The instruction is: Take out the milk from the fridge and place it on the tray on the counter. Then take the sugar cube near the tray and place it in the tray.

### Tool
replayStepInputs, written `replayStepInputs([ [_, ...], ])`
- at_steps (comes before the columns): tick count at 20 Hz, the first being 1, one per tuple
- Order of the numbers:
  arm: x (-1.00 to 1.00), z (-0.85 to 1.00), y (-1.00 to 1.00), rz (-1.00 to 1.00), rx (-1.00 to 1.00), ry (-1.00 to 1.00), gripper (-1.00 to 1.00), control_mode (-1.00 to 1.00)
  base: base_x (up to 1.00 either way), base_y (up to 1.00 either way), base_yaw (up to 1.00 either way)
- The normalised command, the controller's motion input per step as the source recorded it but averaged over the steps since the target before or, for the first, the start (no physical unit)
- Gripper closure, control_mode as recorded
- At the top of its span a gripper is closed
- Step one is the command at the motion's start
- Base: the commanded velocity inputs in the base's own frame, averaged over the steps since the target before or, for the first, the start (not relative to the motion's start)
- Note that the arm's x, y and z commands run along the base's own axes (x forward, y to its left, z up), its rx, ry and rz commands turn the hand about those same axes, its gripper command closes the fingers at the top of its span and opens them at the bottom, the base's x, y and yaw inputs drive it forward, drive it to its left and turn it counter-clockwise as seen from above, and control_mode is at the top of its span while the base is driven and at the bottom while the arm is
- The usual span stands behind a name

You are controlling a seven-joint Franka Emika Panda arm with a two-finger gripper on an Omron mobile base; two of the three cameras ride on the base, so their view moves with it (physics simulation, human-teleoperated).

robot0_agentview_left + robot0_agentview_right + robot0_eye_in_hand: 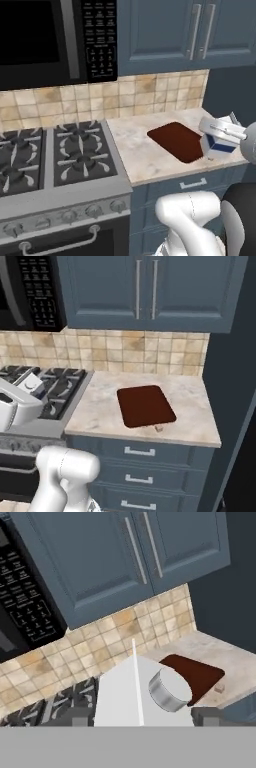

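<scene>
one milk carton (218, 141) clamped in the gripper (223, 131), one empty tray (145, 405), one sugar cube (159, 428) on the counter (195, 406).

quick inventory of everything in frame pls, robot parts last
milk: 1, white carton with blue band, held in the air right of the tray
tray: 1, dark reddish-brown, on the counter, nothing in it
sugar cube: 1, pale beige, on the counter at the tray's front edge
counter: 1, beige marbled, right of the stove
stove: 1, black grates, knobs on front
microwave: 1, black, above the stove
upper cabinets: blue-grey, silver handles
drawers: blue-grey, under the counter
gripper: 1, closed on the milk
</scene>
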Motion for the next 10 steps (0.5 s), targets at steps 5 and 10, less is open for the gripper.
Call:
replayStepInputs([
  [5,0.00,0.00,0.00,0.00,0.00,0.00,1.00,1.00,0.35,-0.04,-0.37],
  [10,0.00,0.00,0.00,0.00,0.00,0.00,1.00,1.00,0.08,-0.28,-0.29],
])
